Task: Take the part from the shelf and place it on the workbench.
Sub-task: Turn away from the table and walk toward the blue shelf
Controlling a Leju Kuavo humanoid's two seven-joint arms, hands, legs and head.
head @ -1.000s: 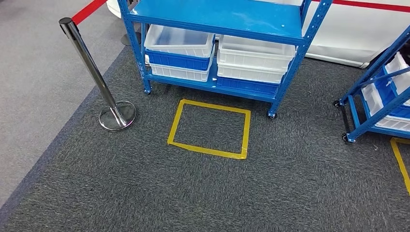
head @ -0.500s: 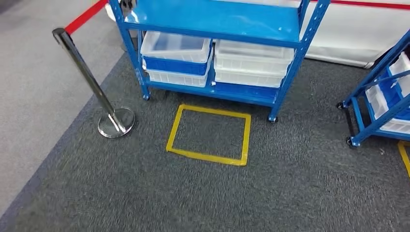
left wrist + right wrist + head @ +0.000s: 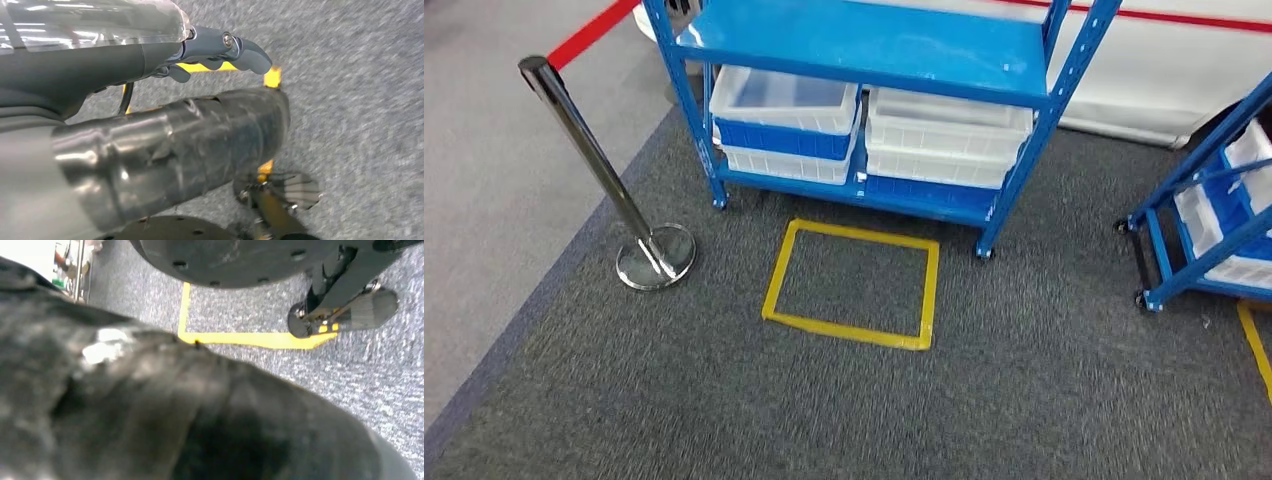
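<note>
Head view gave me no sure sight of the part. I judged it to be somewhere on the shelf (image 3: pixel 864 45) ahead, perhaps in one of the bins (image 3: pixel 784 100) stacked on its lower level, but which one I could not tell. The shelf stood on carpet (image 3: pixel 1024 400), with a tape square (image 3: pixel 852 283) marked on the floor just in front of it. A post (image 3: pixel 599 170) with a red belt (image 3: pixel 589 30) stood to the left, near the shelf's corner. A second rack (image 3: pixel 1214 220) stood well apart to the right.

I judged that I was only approaching, with the pick not yet begun. Stopping off the tape square would leave me skewed to the shelf, and a reach from there could catch an upright or the top board. Drifting left could put my arm against the post. Reaching into the wrong bin was also a risk, as the part's place was unclear from where I stood.

Both wrist views looked down at carpet and tape, so I took both arms to be hanging at my sides. My left hand (image 3: pixel 220 50) held nothing that I could see, its thumb stuck out over the floor, but how far its fingers were spread I could not tell. My right hand (image 3: pixel 175 415) was a dark blur close to the lens, and its state I could not tell either.
</note>
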